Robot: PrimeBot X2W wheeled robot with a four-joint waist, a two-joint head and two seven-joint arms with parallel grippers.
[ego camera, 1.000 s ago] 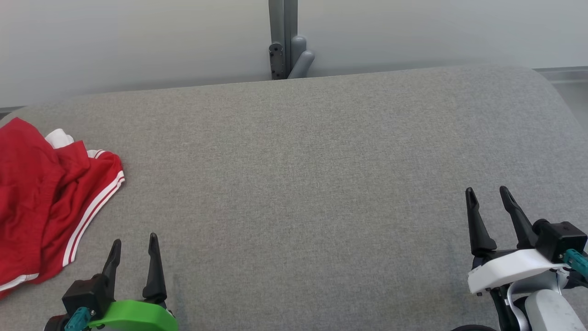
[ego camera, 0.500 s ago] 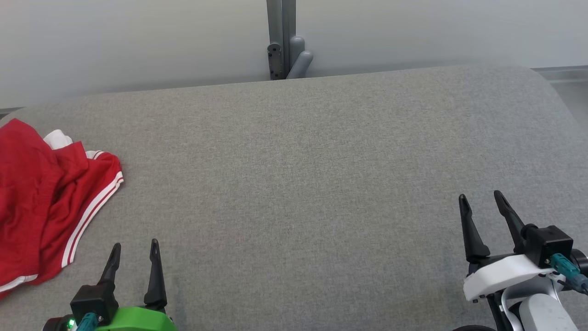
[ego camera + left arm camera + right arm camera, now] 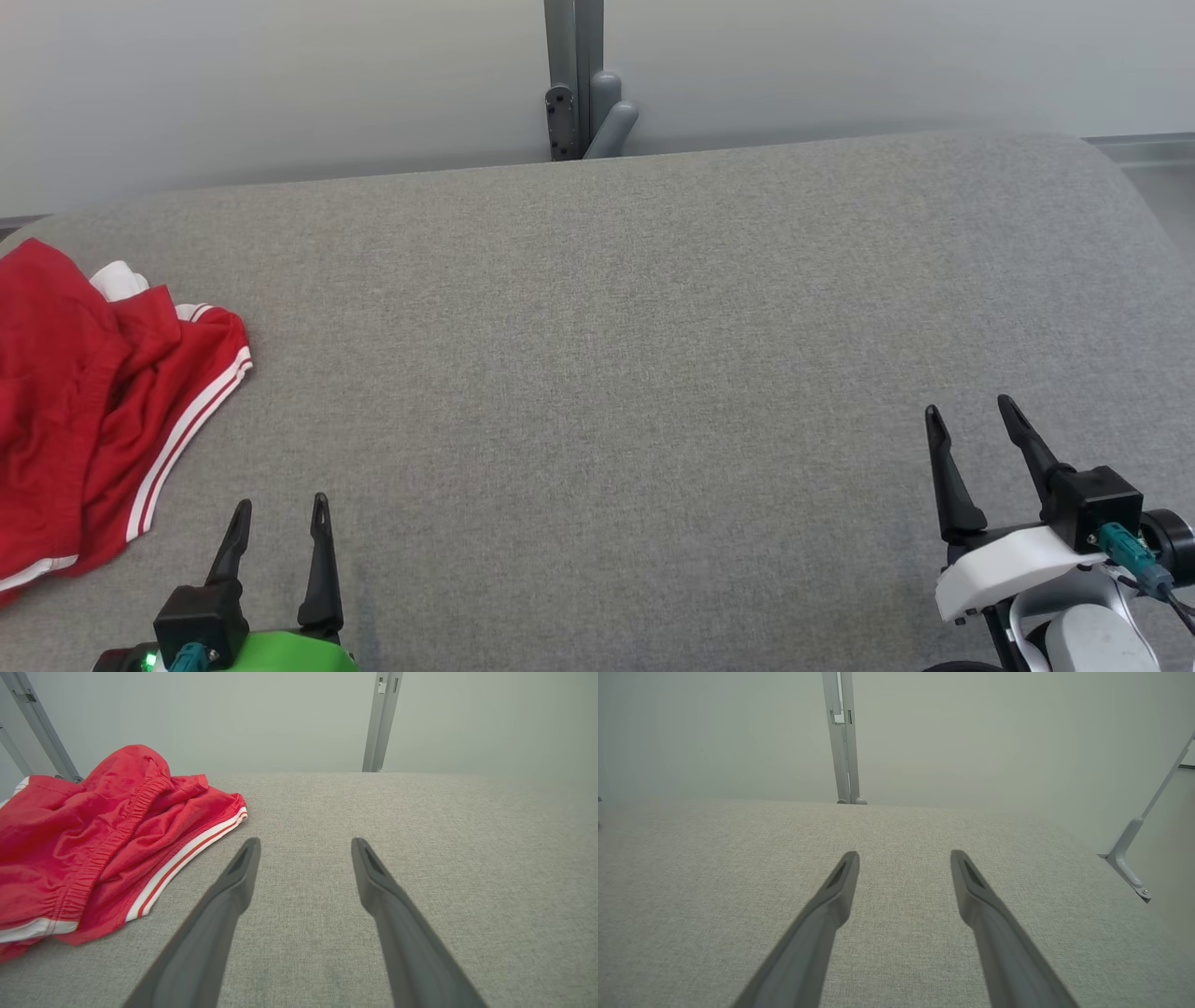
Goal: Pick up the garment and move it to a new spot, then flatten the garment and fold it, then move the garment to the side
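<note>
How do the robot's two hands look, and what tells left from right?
Both hands have two long, black, tapering fingers. The left hand sits on a bright green cover with a small green light. The right hand sits on a white cover; a teal cable plug sticks out of it.

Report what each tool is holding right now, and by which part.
Nothing is held. The left tool and the right tool are both open and empty; the red garment lies crumpled on the grey surface, apart from the left tool.
</note>
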